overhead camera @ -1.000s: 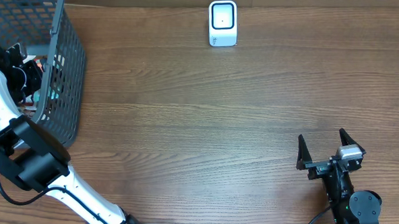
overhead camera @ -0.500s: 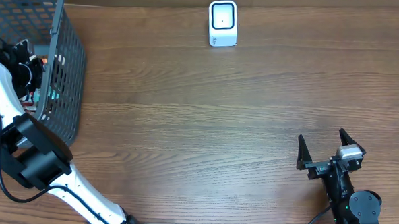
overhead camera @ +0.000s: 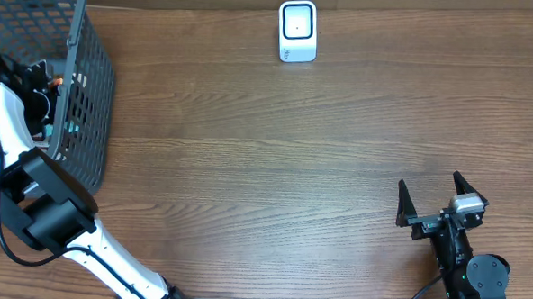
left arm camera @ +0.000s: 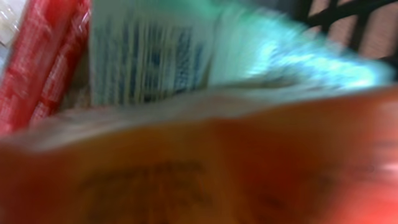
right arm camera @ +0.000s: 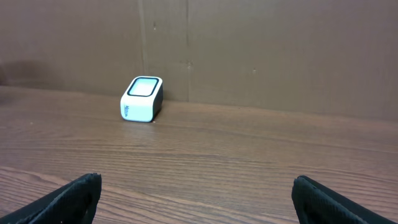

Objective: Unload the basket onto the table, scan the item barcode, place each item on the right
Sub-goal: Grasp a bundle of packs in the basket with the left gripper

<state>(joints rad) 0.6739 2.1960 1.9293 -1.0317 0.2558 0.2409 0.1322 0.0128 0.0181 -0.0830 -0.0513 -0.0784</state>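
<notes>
My left gripper (overhead camera: pixel 42 93) reaches down inside the grey mesh basket (overhead camera: pixel 79 33) at the far left. Its fingers do not show in the left wrist view. That view is filled by a blurred orange packet (left arm camera: pixel 217 168) pressed close to the camera. Behind it lie a teal-and-white packet (left arm camera: pixel 186 56) and a red packet (left arm camera: pixel 43 56). No barcode is legible. The white scanner (overhead camera: pixel 297 31) stands at the table's far edge and also appears as the scanner (right arm camera: pixel 142 98) in the right wrist view. My right gripper (overhead camera: pixel 434 197) rests open and holds nothing at the near right.
The basket's tall mesh wall (overhead camera: pixel 93 106) surrounds my left wrist. A brown wall (right arm camera: pixel 249 43) rises right behind the scanner. Bare wood tabletop (overhead camera: pixel 275 159) lies between the basket, the scanner and my right arm.
My left gripper has pushed a little further into the basket toward the packets. The right arm has not moved.
</notes>
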